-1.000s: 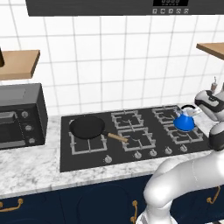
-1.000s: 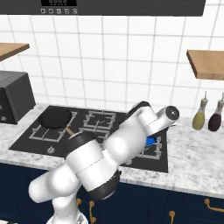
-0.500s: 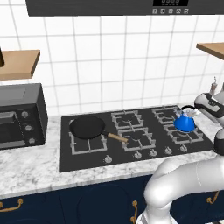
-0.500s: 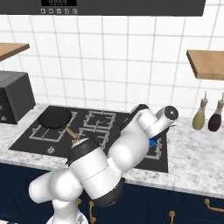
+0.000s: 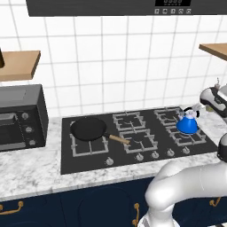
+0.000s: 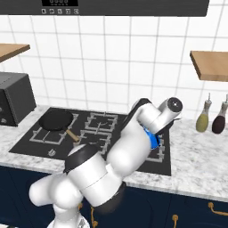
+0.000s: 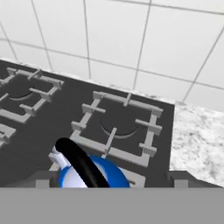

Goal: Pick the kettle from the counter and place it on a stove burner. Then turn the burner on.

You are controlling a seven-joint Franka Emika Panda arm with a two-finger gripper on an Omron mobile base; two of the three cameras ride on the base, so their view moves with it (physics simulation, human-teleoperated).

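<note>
The small bright-blue rounded kettle [image 5: 187, 124] sits at the black glass cooktop's [image 5: 88, 159] right end; finger state unclear. Placing looks finished or nearly so; next, reach a front-edge knob.

No text, label, brand or number is being shown clearly enough to be read. A small lit display [image 5: 172, 2] is being carried on the dark hood panel [image 5: 88, 6] above the cooktop, but its characters are being rendered too small and blurred to be made out.
</note>
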